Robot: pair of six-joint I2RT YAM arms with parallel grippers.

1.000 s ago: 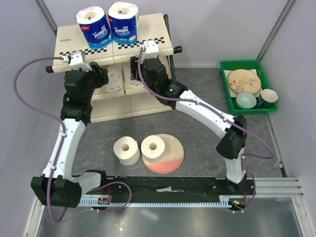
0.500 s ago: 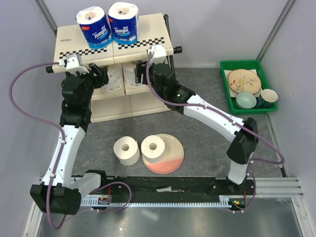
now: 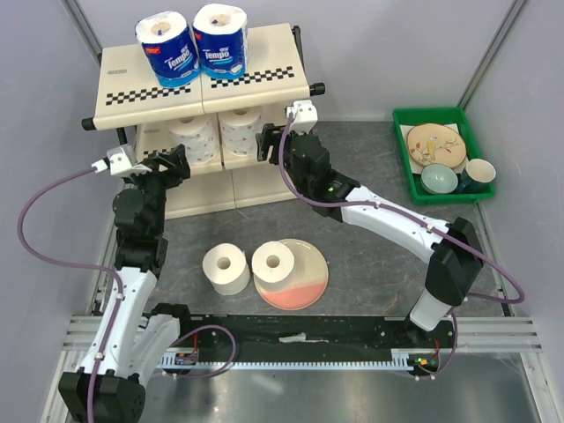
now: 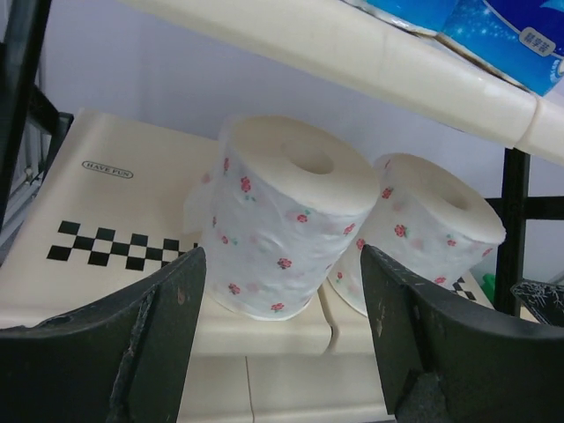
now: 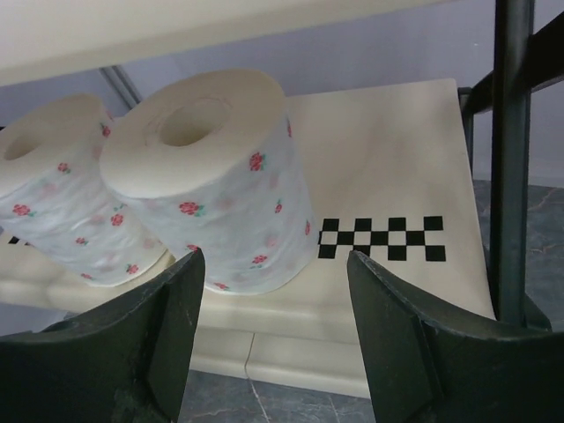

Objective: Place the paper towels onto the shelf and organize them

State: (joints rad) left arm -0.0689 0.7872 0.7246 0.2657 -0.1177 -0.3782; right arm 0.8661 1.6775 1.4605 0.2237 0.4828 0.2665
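Note:
The shelf (image 3: 123,92) stands at the back left. Two blue Tempo paper towels (image 3: 168,48) (image 3: 220,40) stand on its top tier. Two unwrapped flowered rolls (image 3: 194,137) (image 3: 240,130) stand side by side on the middle tier, seen close in the left wrist view (image 4: 282,216) and the right wrist view (image 5: 207,176). Two more unwrapped rolls stand on the table: one (image 3: 226,269) on the bare table, one (image 3: 274,263) on the pink plate (image 3: 304,282). My left gripper (image 3: 173,164) (image 4: 282,264) and right gripper (image 3: 267,141) (image 5: 275,264) are open and empty, just in front of the middle tier.
A green tray (image 3: 432,112) with a plate and bowls stands at the back right. The shelf's black frame post (image 5: 511,159) is close on the right of my right gripper. Grey walls close in both sides.
Both grippers have drawn back toward the front from under the top tier. The two flowered rolls stay on the middle tier, now uncovered.

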